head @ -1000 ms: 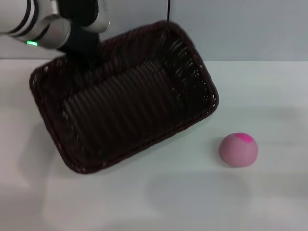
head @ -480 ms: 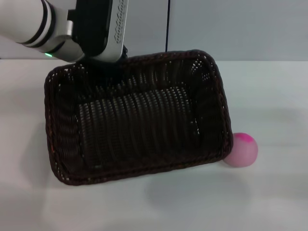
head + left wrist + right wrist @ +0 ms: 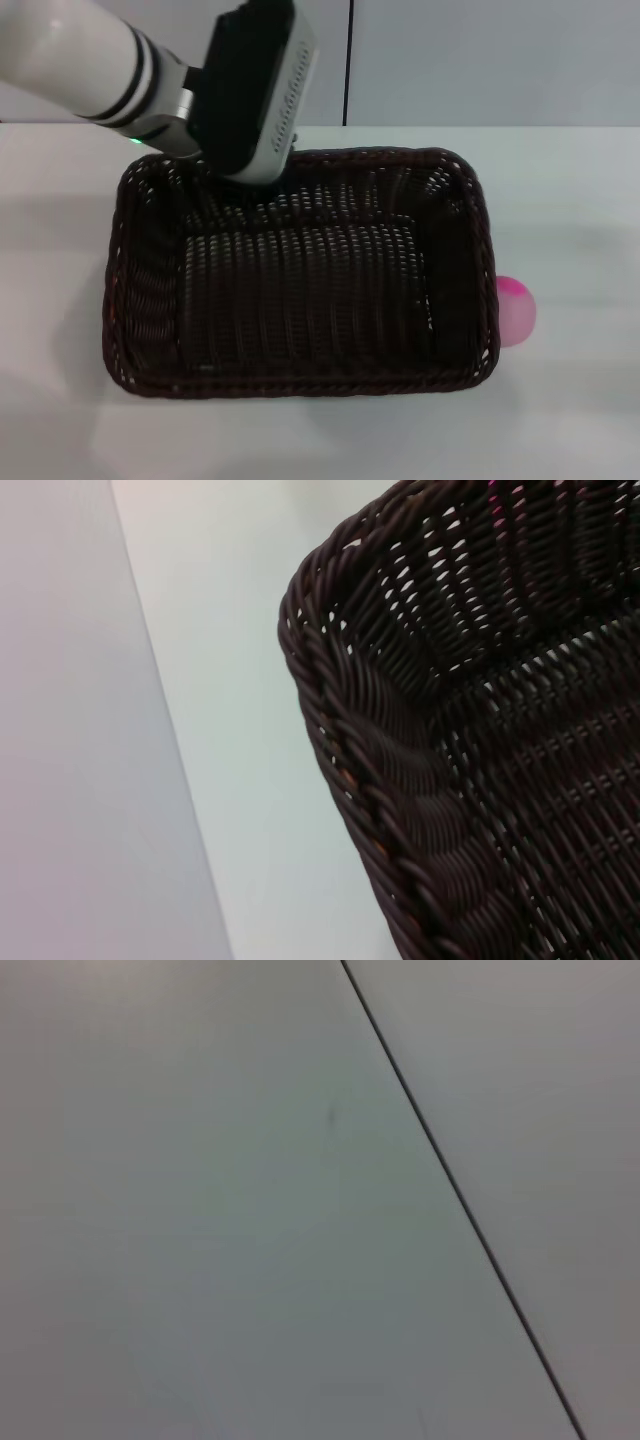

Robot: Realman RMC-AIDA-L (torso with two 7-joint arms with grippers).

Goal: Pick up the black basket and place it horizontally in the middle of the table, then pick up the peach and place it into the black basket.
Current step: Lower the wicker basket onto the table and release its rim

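Observation:
The black basket point(image 3: 300, 385) lies level with its long side running left to right, in the middle of the white table point(image 3: 570, 190). It is empty. My left gripper point(image 3: 245, 178) comes in from the back left and holds the basket's back rim; its fingers are hidden behind its own body. The left wrist view shows a corner of the braided rim point(image 3: 400, 810) up close. The peach point(image 3: 518, 310) sits on the table just right of the basket, partly hidden by the right rim. My right gripper is out of view.
A grey wall with a dark vertical seam point(image 3: 349, 60) stands behind the table. The right wrist view shows only this wall and its seam point(image 3: 460, 1200). Bare table shows to the right of and in front of the basket.
My left arm has swung the basket from a tilted diagonal to level, and moved it right and toward me. Its right rim now covers part of the peach. The peach has not moved.

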